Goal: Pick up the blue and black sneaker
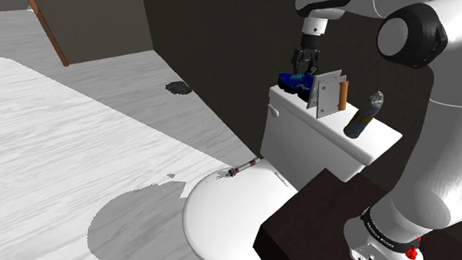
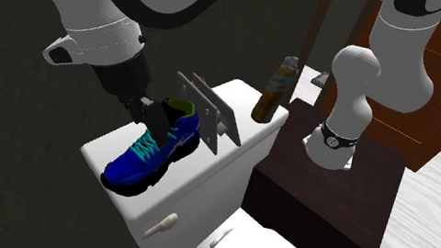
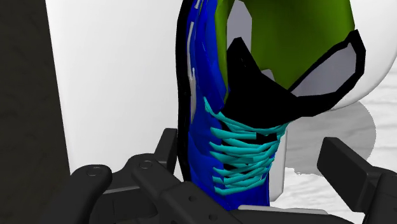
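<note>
Rises on the white arm, folds over at the elbow, points the wrist straight down. Holds the gripper low, both black fingers spread well apart, not closed.

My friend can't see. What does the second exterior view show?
A black two-finger gripper hangs just over a blue sneaker with teal laces and a black sole, which lies on a white toilet tank lid. A brown bottle sits at the lid's far end.

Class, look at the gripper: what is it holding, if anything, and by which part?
Nothing: the open gripper straddles the sneaker near its laces, one finger clear of it.
</note>
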Controlling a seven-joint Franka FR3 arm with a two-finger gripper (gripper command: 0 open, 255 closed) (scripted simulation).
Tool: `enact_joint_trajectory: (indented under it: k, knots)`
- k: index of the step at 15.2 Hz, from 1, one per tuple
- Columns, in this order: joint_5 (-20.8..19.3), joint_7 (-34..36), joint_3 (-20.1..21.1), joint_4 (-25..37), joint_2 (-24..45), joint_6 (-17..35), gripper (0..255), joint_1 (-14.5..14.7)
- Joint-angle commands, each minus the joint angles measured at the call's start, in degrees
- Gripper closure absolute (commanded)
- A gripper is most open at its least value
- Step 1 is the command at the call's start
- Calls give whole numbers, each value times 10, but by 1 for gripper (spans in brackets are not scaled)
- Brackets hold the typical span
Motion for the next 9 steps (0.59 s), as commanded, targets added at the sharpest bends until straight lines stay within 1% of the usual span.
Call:
enact_joint_trajectory:
  k: [1, 2, 3, 9]
  knots:
    - [0, -2, 0, -12, 0, 12, 0, 0]
    - [0, -2, 0, -12, 0, 12, 0, 0]
    - [0, -2, 0, -13, -2, 12, 255, 1]
    - [0, -2, 0, -15, -3, 12, 255, 1]
